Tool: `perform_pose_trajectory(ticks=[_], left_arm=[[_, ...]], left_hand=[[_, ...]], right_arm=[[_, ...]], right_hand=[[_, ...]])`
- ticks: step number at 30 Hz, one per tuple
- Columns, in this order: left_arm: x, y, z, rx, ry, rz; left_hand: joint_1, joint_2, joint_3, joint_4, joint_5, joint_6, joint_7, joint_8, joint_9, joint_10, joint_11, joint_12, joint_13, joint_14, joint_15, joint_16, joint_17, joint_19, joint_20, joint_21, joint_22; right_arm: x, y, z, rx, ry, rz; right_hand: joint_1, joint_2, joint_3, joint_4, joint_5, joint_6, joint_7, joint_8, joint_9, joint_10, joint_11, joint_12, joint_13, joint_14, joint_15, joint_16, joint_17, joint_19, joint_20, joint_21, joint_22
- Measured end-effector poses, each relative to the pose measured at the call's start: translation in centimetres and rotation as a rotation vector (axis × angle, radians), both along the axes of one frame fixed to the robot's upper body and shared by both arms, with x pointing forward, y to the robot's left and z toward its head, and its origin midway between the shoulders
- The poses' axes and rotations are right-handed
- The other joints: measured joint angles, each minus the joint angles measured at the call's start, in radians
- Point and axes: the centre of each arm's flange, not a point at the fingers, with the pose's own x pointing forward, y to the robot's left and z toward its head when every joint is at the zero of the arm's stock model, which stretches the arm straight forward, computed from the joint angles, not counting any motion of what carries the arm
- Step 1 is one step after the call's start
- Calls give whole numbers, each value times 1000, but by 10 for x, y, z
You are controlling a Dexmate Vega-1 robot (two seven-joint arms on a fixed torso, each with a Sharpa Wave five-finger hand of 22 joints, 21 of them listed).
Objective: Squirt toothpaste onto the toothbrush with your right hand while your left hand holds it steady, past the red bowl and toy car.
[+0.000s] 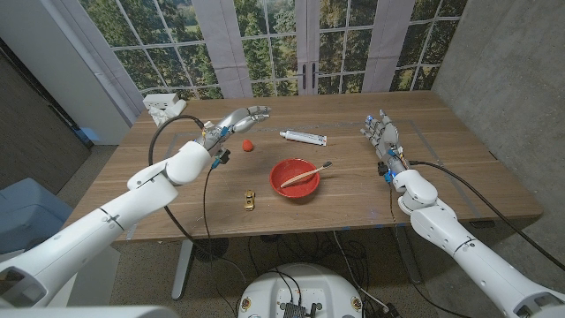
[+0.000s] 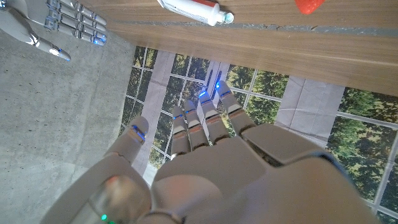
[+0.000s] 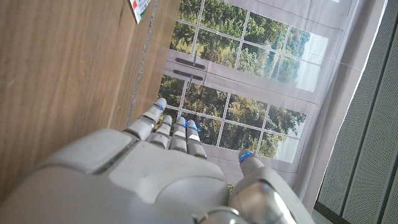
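Toothpaste tube (image 1: 303, 137): white, with a dark printed band and a pale cap — lies flat on the wooden table (image 1: 459, 168), long axis across it. It sits between the two hands, nearer the left one; touching neither. In the left wrist view the tube (image 2: 194, 10) shows its cap end with a teal ring, out past that hand's fingertips.

Toothbrush (image 1: 306, 175): brown handle, slanted across the red bowl (image 1: 294, 179), head end resting over the rim on the side toward the right hand. Apart from both hands.

Red bowl: round, shallow, between the hands and closer to the robot than either one.

Toy car (image 1: 249, 200): small, yellow, just beside the bowl on the left-hand side, nearer the robot than the left hand.

Small red object (image 1: 248, 144): on the table just beside the left hand's fingertips, not touched; too small to name. Also seen in the left wrist view (image 2: 309, 5).

Left hand (image 1: 237, 121): raised over the table, fingers (image 2: 205, 118) stretched out and slightly spread — released, holding nothing.

Right hand (image 1: 381, 134): held level, fingers (image 3: 163, 127) extended and apart, thumb out to one side; released, nothing in it, well apart from the tube.

White item (image 1: 165, 107): at the table's far corner beyond the left hand; cannot tell what it is.
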Motion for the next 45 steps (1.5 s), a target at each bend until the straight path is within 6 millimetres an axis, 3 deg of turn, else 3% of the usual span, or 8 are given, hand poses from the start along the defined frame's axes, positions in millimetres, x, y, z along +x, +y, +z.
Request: perform_pose_trajectory(ticks=[8, 15, 21, 25, 29, 36, 41, 45], left_arm=[[-7, -5, 2, 49, -11, 0], [-12, -8, 3, 91, -16, 0], [-15, -11, 4, 128, -24, 2], [-19, -14, 6, 156, -33, 5], [-21, -17, 7, 185, -39, 12], [-23, -23, 8, 238, -40, 20], [-25, -29, 11, 283, -40, 26], [-25, -33, 13, 315, -38, 33]], left_hand=[[0, 0, 0, 0, 0, 20, 5, 0, 0, 15, -5, 0, 0, 51, -11, 12, 0, 40, -20, 0, 2], [-4, -4, 0, -4, 0, 27, 9, 0, 0, 28, -3, 0, 0, 93, -14, 22, 2, 78, -56, 10, 3], [19, 2, -11, -73, 0, 38, -2, 0, 0, 35, -10, -8, 0, 99, -9, 22, -2, 80, -75, 10, 3], [51, -21, -18, -128, -4, 54, 0, 0, 0, 42, -17, -8, 0, 99, -9, 22, -5, 83, -84, 10, 3], [90, -31, -26, -172, -5, 86, 4, 5, 0, 57, -24, -8, 0, 106, -12, 18, -5, 92, -113, 4, 3], [137, -46, -42, -188, -5, 145, 2, 20, 0, 109, -34, -7, 0, 137, -17, 22, -4, 104, -124, 4, 3], [194, -64, -57, -200, -5, 197, -2, 28, 4, 151, -47, 1, 0, 180, -17, 34, -4, 142, -147, 4, 3], [247, -83, -73, -199, -5, 233, -7, 28, 5, 192, -60, 5, 0, 211, -20, 38, -4, 173, -150, 10, 3]], right_arm=[[-2, 1, -2, 2, 1, -2], [-4, 2, -4, 3, 0, 0], [-7, 3, -6, 5, -3, -1], [-9, 4, -8, 8, -6, -2], [-11, 3, -10, 12, -8, -5], [-14, 3, -13, 18, -12, -9], [-16, 3, -16, 23, -13, -9], [-18, 2, -18, 29, -15, -12]], right_hand=[[0, 0, 0, 0, 0, 0, 0, 0, 0, 0, 0, 0, 0, 0, 0, 0, 0, 0, 0, 0, 0], [0, 0, 0, 0, 0, 0, 0, 0, 0, 0, 0, 0, 0, 0, 0, 0, 0, 0, 0, 0, 0], [0, 0, 0, 0, 0, 0, 0, 0, 0, 0, 0, 0, 0, 0, 0, 0, 0, 0, 0, 0, 0], [0, 0, 0, 0, 0, 0, 0, 0, 0, 0, 0, 0, 0, 0, 0, 0, 0, 0, 0, 0, 0], [0, 0, 0, 0, 0, 0, 0, 4, 0, 0, 0, 0, 0, 2, 2, 0, 0, 0, 0, 0, 0], [0, 0, 0, 0, 0, 0, 0, 4, 0, 0, 0, 0, 0, 5, 5, 0, -4, 7, 7, 0, 0], [0, 0, 0, 0, 0, 0, 0, 4, 0, 0, 0, 0, 0, 5, 5, 0, -5, 7, 7, 0, 0], [0, 0, 0, 0, 0, 0, 0, 4, 0, 0, 0, 0, 0, 5, 5, 0, -5, 7, 7, 0, 0]])
